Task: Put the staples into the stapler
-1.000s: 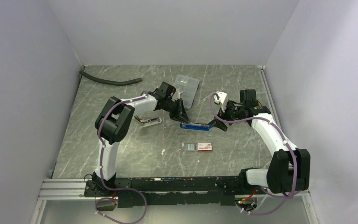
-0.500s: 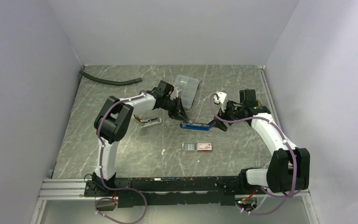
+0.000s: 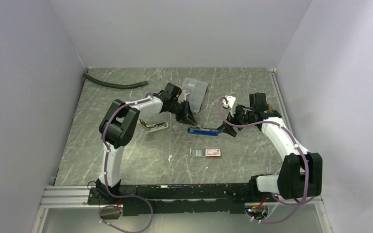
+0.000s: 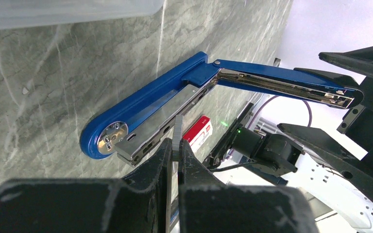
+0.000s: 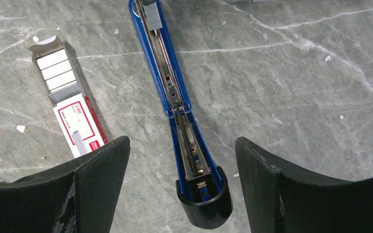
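Note:
The blue stapler (image 3: 201, 130) lies opened out on the table between both grippers. In the left wrist view its metal magazine (image 4: 160, 114) lies open and its top arm (image 4: 281, 82) is raised. My left gripper (image 3: 188, 120) is shut on a thin grey strip of staples (image 4: 177, 132), held edge-on just above the magazine's front end. My right gripper (image 5: 180, 141) is open, its fingers (image 5: 102, 165) on either side of the top arm's black-capped end (image 5: 205, 206), not touching it. The white box with a red end (image 5: 77, 124) and its tray of staples (image 5: 54, 70) lie nearby.
A clear compartment case (image 3: 194, 91) stands just behind the left gripper. A small silver and tan tool (image 3: 154, 126) lies left of the stapler. A black hose (image 3: 114, 84) lies at the back left. The staple box (image 3: 212, 153) sits in front of the stapler.
My left gripper has stayed where it was with the staple strip. The stapler and the right arm have stayed in place.

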`<state>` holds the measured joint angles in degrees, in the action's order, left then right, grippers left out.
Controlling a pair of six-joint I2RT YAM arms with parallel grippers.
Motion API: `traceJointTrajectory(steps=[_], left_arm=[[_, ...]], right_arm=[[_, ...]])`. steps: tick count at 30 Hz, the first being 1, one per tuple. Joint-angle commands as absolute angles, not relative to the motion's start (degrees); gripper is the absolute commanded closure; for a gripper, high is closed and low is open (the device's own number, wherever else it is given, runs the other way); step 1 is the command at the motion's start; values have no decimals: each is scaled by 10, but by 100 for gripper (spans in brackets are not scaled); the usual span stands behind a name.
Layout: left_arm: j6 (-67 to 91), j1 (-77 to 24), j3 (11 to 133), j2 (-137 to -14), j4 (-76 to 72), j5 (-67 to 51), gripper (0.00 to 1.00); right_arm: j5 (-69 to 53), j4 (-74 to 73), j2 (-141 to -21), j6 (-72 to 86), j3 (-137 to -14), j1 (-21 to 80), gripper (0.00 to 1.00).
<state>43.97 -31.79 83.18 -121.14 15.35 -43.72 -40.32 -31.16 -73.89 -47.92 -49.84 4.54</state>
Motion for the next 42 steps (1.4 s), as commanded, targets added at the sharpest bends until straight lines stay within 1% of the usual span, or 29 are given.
traceJointTrajectory(steps=[1, 42], left_arm=[[425, -317, 852, -1220, 156, -447, 97], [402, -318, 874, -1239, 199, -427, 97]], right_arm=[[-415, -310, -740, -488, -499, 42, 16], [-416, -313, -744, -486, -501, 41, 17]])
